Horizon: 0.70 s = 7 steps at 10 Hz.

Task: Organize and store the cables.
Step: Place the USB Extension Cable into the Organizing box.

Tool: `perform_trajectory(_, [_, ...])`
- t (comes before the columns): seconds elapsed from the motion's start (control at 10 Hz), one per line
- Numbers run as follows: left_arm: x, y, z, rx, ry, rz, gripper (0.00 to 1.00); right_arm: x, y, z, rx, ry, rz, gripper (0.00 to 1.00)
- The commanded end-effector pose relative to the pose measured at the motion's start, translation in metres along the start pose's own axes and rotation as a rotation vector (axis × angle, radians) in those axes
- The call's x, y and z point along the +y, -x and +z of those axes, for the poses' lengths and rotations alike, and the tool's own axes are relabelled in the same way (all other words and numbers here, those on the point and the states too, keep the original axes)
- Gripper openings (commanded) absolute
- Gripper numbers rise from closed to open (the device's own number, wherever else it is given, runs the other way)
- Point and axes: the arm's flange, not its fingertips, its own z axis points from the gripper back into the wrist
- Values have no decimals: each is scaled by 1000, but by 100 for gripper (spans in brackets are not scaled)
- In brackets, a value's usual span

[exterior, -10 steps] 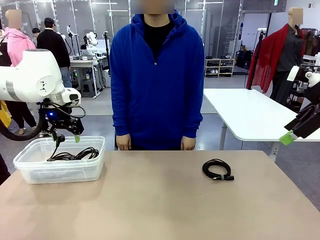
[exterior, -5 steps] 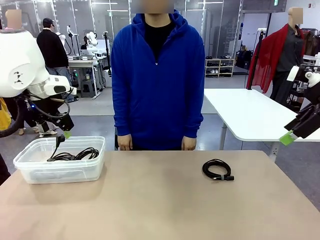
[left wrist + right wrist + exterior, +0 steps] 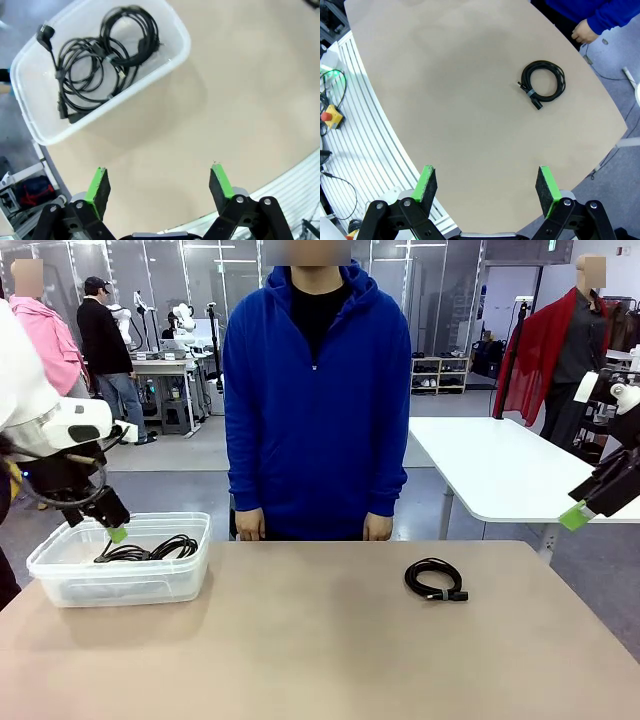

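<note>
At far left, the left gripper [image 3: 112,530] has swung left and toward the camera from above the bin [image 3: 60,585], jaws open and empty, leaving coiled cables [image 3: 102,60] inside. One cable [image 3: 434,579] lies on the table right of centre; the right gripper [image 3: 486,189] hangs open high to the right of it, likely next.

Cables [image 3: 148,549] in bin [image 3: 120,582], left
</note>
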Motion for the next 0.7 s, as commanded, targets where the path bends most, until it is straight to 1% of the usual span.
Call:
perform_trajectory(0.0, [1, 22, 0, -46, 39, -17, 100, -3, -9, -9, 34, -16, 36, 100])
perform_trajectory(0.2, [-4, 28, -1, -59, 50, -18, 100, -21, -29, -44, 102, -28, 65, 100])
perform_trajectory(0.4, [-7, 38, 3, -45, 60, -16, 100, -29, -44, -90, 164, -7, 113, 100])
perform_trajectory(0.5, [-9, 38, 1, -30, 61, -32, 100, -35, -49, -107, 156, -26, 121, 100])
perform_trajectory(0.6, [-10, 34, -2, -29, 66, -33, 100, -41, -52, -123, 180, -54, 141, 100])
